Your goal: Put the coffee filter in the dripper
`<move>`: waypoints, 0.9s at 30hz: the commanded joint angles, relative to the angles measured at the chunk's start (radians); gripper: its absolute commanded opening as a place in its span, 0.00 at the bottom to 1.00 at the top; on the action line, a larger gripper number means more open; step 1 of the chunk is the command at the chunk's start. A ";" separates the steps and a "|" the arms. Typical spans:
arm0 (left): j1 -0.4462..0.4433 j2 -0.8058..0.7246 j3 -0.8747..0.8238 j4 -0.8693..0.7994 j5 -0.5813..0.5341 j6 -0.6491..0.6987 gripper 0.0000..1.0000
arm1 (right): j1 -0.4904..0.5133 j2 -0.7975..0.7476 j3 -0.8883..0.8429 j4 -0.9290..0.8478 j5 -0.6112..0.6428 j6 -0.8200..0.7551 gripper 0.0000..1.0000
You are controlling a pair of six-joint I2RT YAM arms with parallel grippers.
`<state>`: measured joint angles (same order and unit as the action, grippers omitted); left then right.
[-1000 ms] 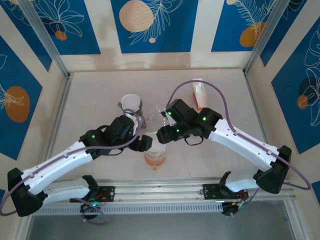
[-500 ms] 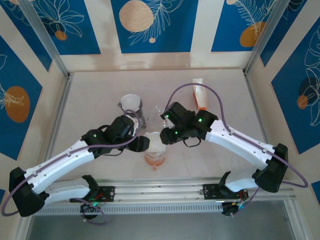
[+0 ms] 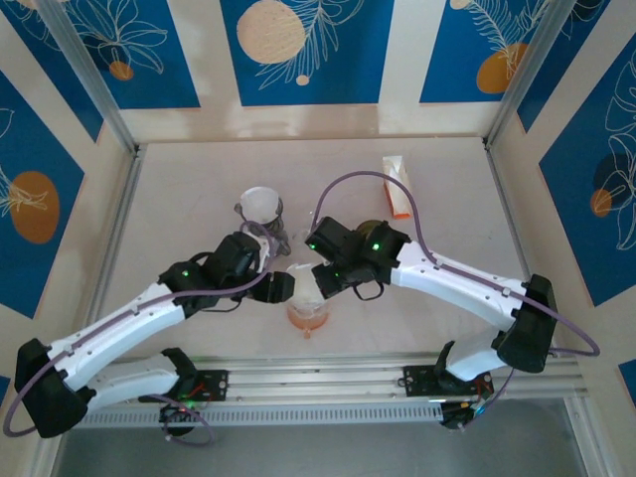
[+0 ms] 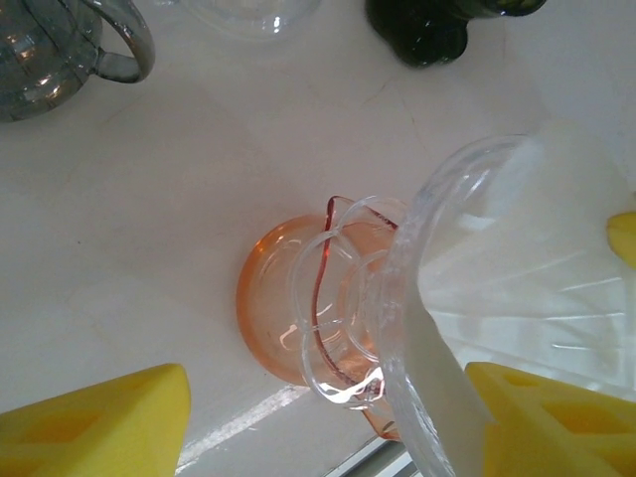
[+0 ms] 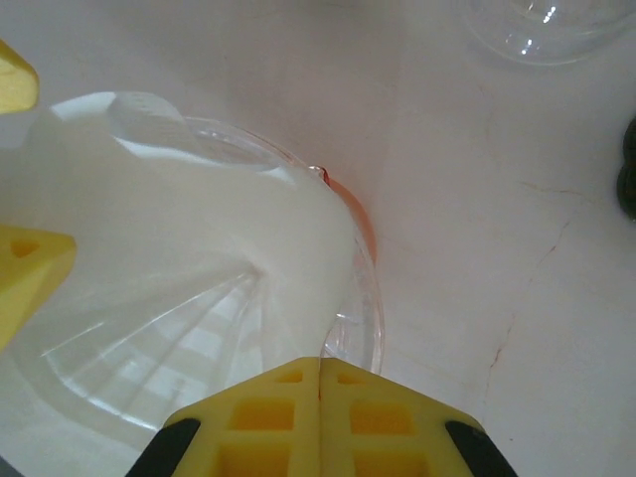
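From above, a pale tabletop point(image 3: 199, 184) sits inside cream walls with blue leaf-print panels point(image 3: 303, 50). The left gripper point(image 3: 282, 287) and right gripper point(image 3: 322, 284) meet over the dripper point(image 3: 307, 314), near the front middle. In the left wrist view, its yellow pads point(image 4: 94, 422) are spread wide and grip nothing, and the surface is white with faint veins. In the right wrist view, its pads point(image 5: 318, 417) are pressed together on the edge of the coffee filter point(image 5: 189, 219), which lies in the dripper's cone.

cropped top-left: jug point(image 4: 45, 60) | cropped top: dark object point(image 4: 427, 30), glass rim point(image 4: 248, 10) | cropped right and bottom: dripper point(image 4: 437, 229) | lost under pressed-together pads of right gripper point(image 5: 320, 370): filter point(image 5: 199, 229) edge | partly masked by right gripper from above: dripper
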<state>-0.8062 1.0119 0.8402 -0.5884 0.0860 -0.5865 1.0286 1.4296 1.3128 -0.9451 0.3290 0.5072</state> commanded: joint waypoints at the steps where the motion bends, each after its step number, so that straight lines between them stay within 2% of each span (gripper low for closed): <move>1: 0.016 -0.037 -0.004 0.049 0.037 -0.007 0.71 | 0.013 0.011 0.041 -0.034 0.047 -0.004 0.06; 5: 0.025 -0.021 -0.011 0.034 0.035 -0.007 0.62 | 0.016 0.011 0.048 -0.036 0.050 -0.004 0.07; 11: 0.035 -0.036 -0.023 0.020 0.030 -0.005 0.57 | 0.017 0.011 0.044 -0.037 0.057 0.003 0.09; 13: 0.035 -0.030 -0.024 0.013 0.032 -0.002 0.55 | 0.017 0.009 0.041 -0.038 0.066 0.010 0.14; 16: 0.035 -0.026 -0.026 0.005 0.027 -0.005 0.55 | 0.016 0.000 0.039 -0.041 0.085 0.020 0.35; 17: 0.036 -0.030 -0.030 0.009 0.030 -0.008 0.55 | 0.016 -0.008 0.037 -0.038 0.086 0.022 0.46; 18: 0.035 -0.033 -0.032 0.013 0.031 -0.010 0.56 | 0.016 -0.014 0.035 -0.037 0.085 0.022 0.50; 22: 0.036 -0.036 -0.032 0.017 0.032 -0.013 0.57 | 0.016 -0.027 0.010 -0.038 0.076 0.033 0.58; 27: 0.037 -0.036 -0.039 0.019 0.034 -0.015 0.57 | 0.012 -0.048 -0.036 -0.039 0.083 0.062 0.61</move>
<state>-0.7807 0.9897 0.8196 -0.5613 0.1043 -0.5961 1.0370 1.4235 1.3102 -0.9592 0.3946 0.5301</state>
